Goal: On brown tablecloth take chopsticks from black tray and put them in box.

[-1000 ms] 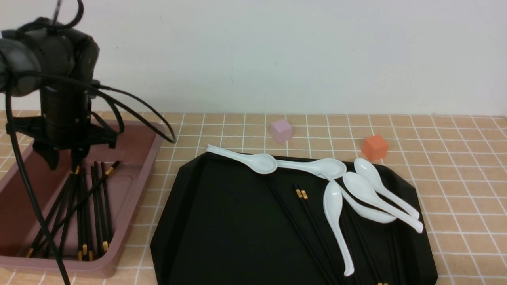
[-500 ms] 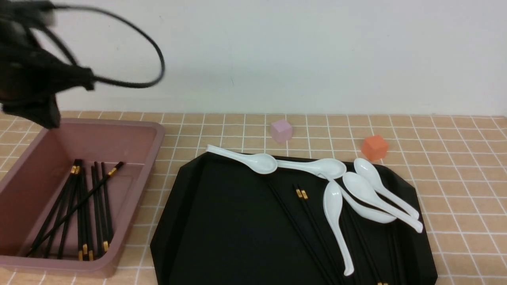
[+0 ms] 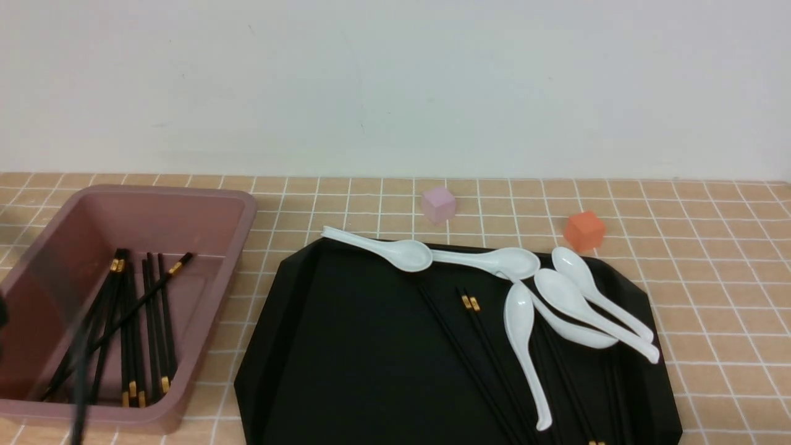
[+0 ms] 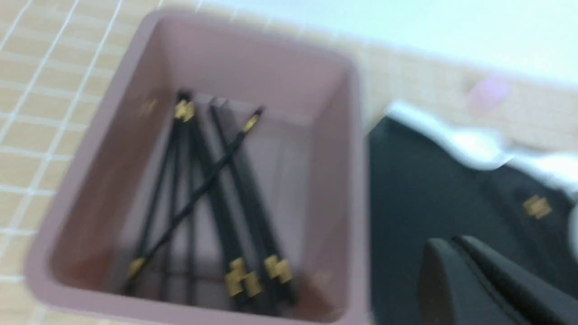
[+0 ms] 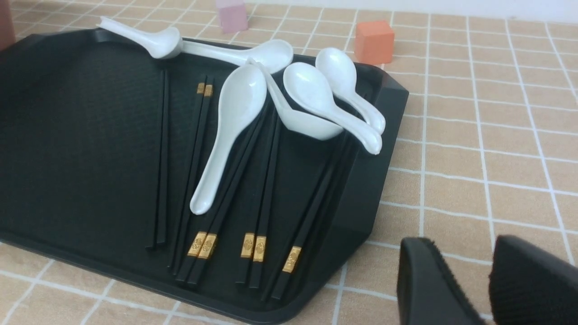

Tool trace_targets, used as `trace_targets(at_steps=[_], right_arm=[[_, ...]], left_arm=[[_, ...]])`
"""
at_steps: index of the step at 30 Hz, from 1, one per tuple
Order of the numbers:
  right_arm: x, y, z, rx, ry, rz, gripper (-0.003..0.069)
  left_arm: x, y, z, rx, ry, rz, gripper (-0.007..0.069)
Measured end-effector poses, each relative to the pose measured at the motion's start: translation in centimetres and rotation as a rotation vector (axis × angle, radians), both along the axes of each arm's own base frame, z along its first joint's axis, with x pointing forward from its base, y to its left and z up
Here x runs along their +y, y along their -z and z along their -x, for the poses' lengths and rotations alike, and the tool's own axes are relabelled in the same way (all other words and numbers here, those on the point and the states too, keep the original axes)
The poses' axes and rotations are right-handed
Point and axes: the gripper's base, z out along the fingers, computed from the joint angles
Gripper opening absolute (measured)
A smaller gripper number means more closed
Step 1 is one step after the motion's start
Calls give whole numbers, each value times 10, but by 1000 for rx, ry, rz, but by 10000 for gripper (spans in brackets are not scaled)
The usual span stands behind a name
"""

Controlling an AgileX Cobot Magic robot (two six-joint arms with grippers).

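Observation:
The pink-brown box [image 3: 228, 204] stands at the left on the brown tablecloth [image 3: 710, 259], with several black chopsticks [image 3: 126, 321] lying in it. The black tray [image 3: 346, 346] lies in the middle, and several more chopsticks [image 3: 476, 346] rest on its right half, partly under spoons. In the blurred left wrist view my left gripper [image 4: 451, 239] is shut and empty, hanging near the box [image 4: 356, 180]. My right gripper [image 5: 460, 243] is open and empty over bare cloth, off the tray's [image 5: 81, 135] corner near the gold-banded ends of the chopsticks [image 5: 262, 189].
Several white soup spoons [image 3: 525, 321] lie across the tray's far right part, some over chopsticks. A pink cube [image 3: 439, 204] and an orange cube [image 3: 584, 230] sit on the cloth behind the tray. A blurred cable [image 3: 77, 371] crosses the box's near corner.
My left arm has lifted out of the box and drawn back out of the front view, leaving the chopsticks in the box. Its jaws have gone from apart to shut.

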Motion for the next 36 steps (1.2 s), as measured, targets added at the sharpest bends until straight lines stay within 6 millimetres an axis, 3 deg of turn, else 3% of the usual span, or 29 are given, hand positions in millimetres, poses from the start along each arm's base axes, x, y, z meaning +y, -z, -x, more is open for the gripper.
trace_targets(at_steps=[4, 10, 26, 29, 34, 36], right_arm=[[0, 0, 0, 0, 0, 0, 240], [0, 0, 0, 0, 0, 0, 240], [0, 0, 0, 0, 0, 0, 240], [0, 0, 0, 0, 0, 0, 240], [0, 0, 0, 0, 0, 0, 240], [0, 0, 0, 0, 0, 0, 240]], left_arm=[[1, 12, 29, -190, 1, 98, -13], [2, 12, 47, -322, 3, 148, -13], [3, 16, 46, -324, -1, 146, -13], [4, 46, 39, -268, -14, 97, -13], [6, 119, 39, -140, -22, 1, -12], [7, 136, 40, -121, -24, -16, -12]])
